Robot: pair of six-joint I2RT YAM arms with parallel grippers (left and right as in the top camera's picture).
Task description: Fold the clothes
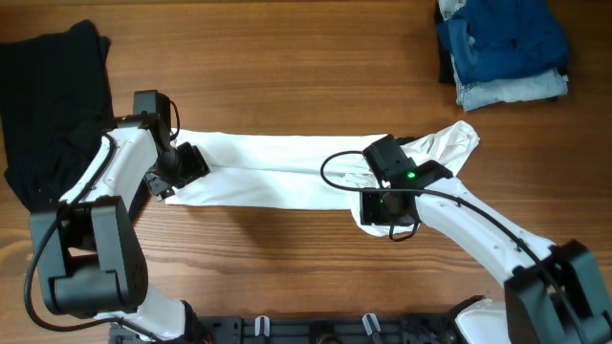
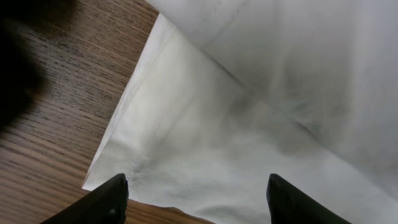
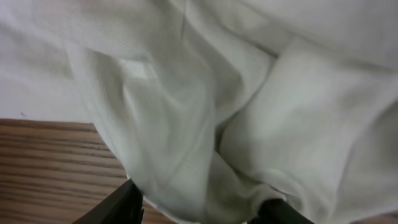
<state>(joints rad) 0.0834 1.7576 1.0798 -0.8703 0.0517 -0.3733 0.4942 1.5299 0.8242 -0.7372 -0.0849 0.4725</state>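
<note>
Presently, T-shirt location: the white T-shirt (image 1: 277, 167) lies at mid-table as a long folded band running left to right.
T-shirt right end: flares into a looser, wrinkled lobe angled toward the far side.
T-shirt long edges: the far edge is fairly straight; the near edge bulges out in a small lump under the right arm.
T-shirt left end: in the left wrist view a straight end edge runs to a corner lying flat on the wood, and a second layer's edge crosses diagonally above it.
Left gripper: the left gripper (image 2: 199, 200) hangs over the T-shirt's left end, fingers (image 2: 112, 199) spread wide with flat cloth below them and nothing clamped.
Right gripper: the right gripper (image 3: 202, 208) sits over the T-shirt's right part at the near edge. Its fingers (image 3: 127, 202) stand apart with a bunch of cloth between them; whether they pinch it cannot be told.
Table: the wooden table (image 1: 287, 57) shows bare wood along the T-shirt's far edge and in a strip at its near edge between the two arms.
Black garment: a black garment (image 1: 53, 96) lies beyond the T-shirt's left end, near it.
Blue garments: a dark blue garment (image 1: 502, 43) is stacked on a pale blue garment (image 1: 507, 91), far-right of the T-shirt, apart from the lobe.
</note>
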